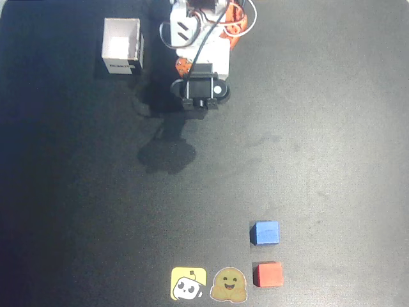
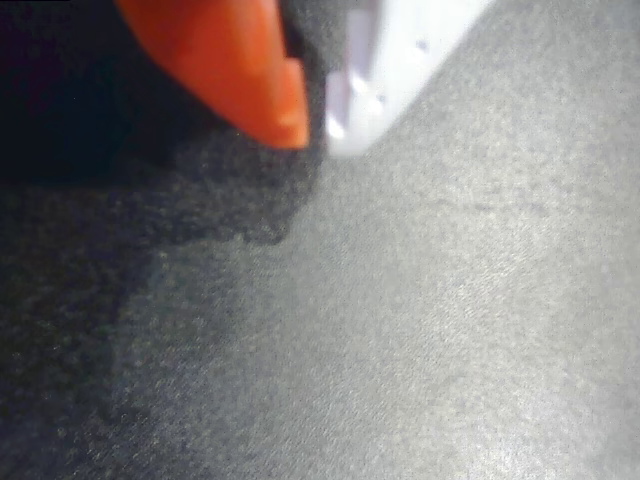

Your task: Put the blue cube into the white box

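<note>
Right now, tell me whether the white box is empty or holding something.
Empty. In the overhead view the white box stands upright with a bare white floor, and the blue cube sits far off on the table.

Looks like a robot lab/hobby bench: black mat (image 1: 332, 128) as work surface, small arm (image 1: 198, 45) w/ loose wires, two cartoon stickers (image 1: 208, 283).

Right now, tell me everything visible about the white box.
The white box is small, square and open-topped, with thin matte white walls like card and a dark printed label on its near side. It stands upright on the dark table at upper left in the overhead view, apparently empty, touching nothing else.
</note>
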